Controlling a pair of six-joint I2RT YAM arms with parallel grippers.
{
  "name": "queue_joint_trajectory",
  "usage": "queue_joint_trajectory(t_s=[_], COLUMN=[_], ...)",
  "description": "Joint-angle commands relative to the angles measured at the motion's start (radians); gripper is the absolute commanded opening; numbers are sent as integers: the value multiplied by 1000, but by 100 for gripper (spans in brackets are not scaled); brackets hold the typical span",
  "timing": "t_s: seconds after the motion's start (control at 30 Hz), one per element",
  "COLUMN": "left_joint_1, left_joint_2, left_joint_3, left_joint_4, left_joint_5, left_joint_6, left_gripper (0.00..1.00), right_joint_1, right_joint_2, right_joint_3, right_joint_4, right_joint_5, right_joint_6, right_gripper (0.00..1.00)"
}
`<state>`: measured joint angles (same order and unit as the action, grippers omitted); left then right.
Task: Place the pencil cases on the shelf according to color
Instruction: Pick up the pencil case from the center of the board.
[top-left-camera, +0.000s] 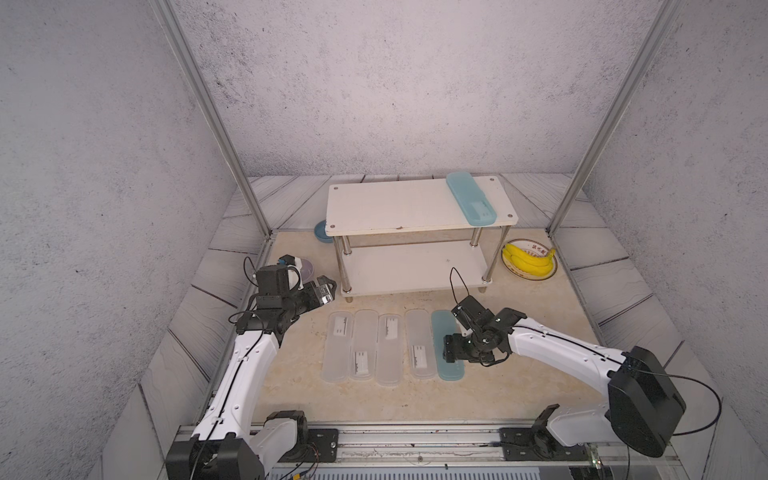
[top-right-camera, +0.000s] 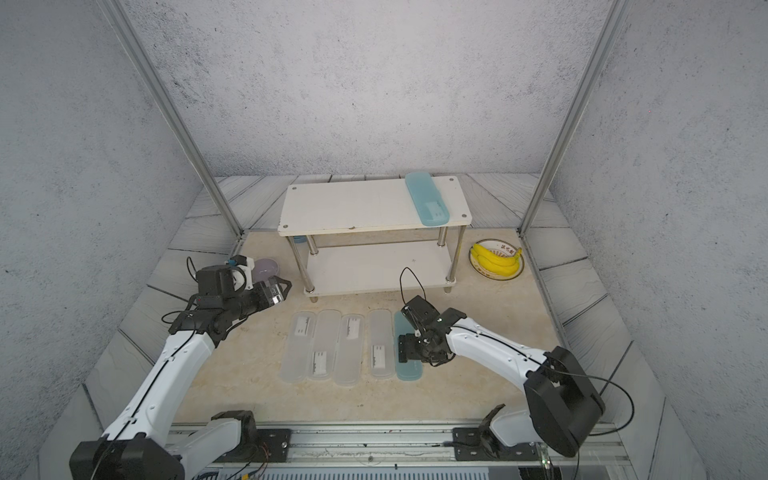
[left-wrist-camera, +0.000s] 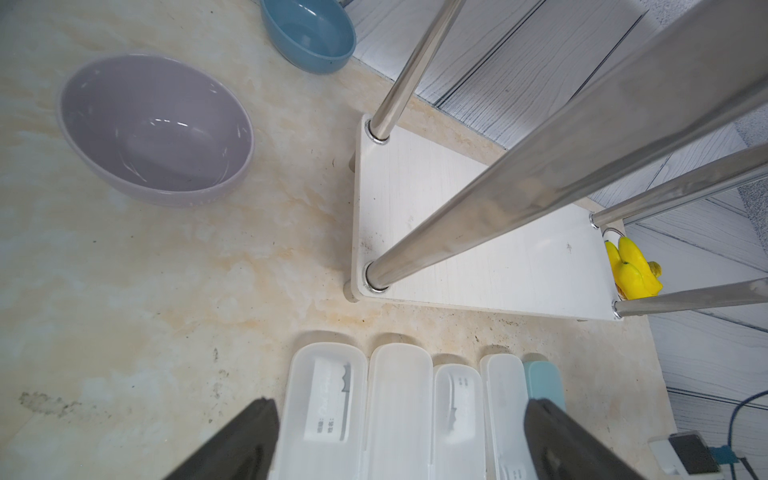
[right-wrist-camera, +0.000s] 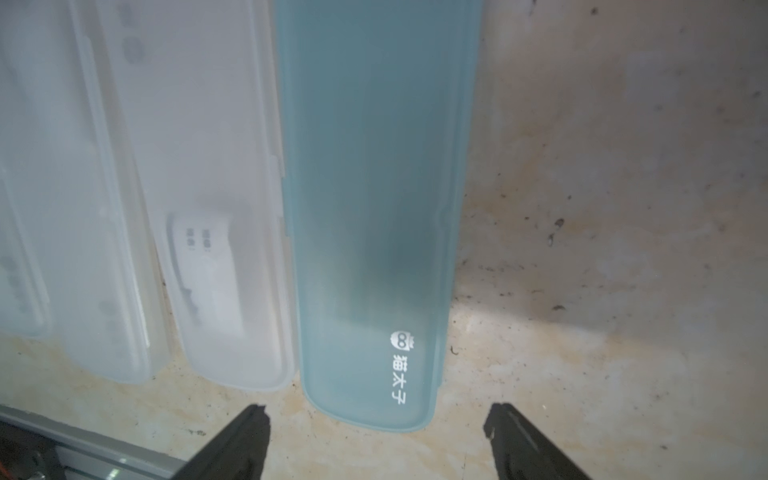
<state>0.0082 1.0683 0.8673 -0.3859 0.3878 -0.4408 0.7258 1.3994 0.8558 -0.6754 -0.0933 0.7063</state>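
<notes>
Shelf: white two-tier shelf (top-left-camera: 415, 203) at the back of the table (top-left-camera: 519, 374).
Shelved case: one teal case (top-left-camera: 471, 199) lies across the right end of the top board.
Table row: four frosted white cases (top-left-camera: 388, 349) side by side before the shelf, second teal case (right-wrist-camera: 374, 187) just beside them on the right.
Right claw (right-wrist-camera: 377, 411): spread wide over the second teal case, gripping nothing.
Left claw (left-wrist-camera: 401, 401): spread wide, empty, near the shelf's left front leg.

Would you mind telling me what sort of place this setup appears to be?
Most likely a robot lab test cell: two arms on a metal rail, aluminium frame posts and grey panels enclosing a small tabletop with a shelf.
</notes>
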Motion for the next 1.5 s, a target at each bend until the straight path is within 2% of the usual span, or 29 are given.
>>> queue_joint_trajectory(t_s=[0.0, 0.37, 0.53, 0.7, 0.8, 0.97, 1.13, 1.33, 1.47], left_joint_1=[-4, -9, -26, -66, -80, -98, -106, -110, -112], left_joint_2=[-16, -33, -110, -158, -145, -144, -175, -180, -192], left_joint_3=[16, -16, -87, -107, -88, -70, -83, -106, -105], left_joint_4=[-9, -49, -44, -46, -70, -93, -101, -101, -106], left_joint_5=[-8, 22, 50, 24, 18, 4, -3, -7, -15], left_joint_6=[17, -36, -133, -151, -138, -126, -127, -123, -118], left_gripper=[99, 99, 99, 99, 99, 99, 99, 99, 99], right_joint_1=[17, 52, 52, 46, 40, 40, 40, 42, 42], right_joint_2=[32, 161, 182, 154, 132, 16, -95, 24, 69], right_joint_3=[-4, 42, 46, 23, 6, 21, 22, 31, 15], right_joint_4=[55, 13, -43, -90, -92, -80, -106, -93, -38], right_joint_5=[28, 107, 185, 257, 249, 155, 158, 103, 124], right_joint_6=[-7, -36, -34, -24, -31, -70, -153, -212, -215], right_gripper=[89, 89, 90, 90, 90, 90, 97, 98, 98])
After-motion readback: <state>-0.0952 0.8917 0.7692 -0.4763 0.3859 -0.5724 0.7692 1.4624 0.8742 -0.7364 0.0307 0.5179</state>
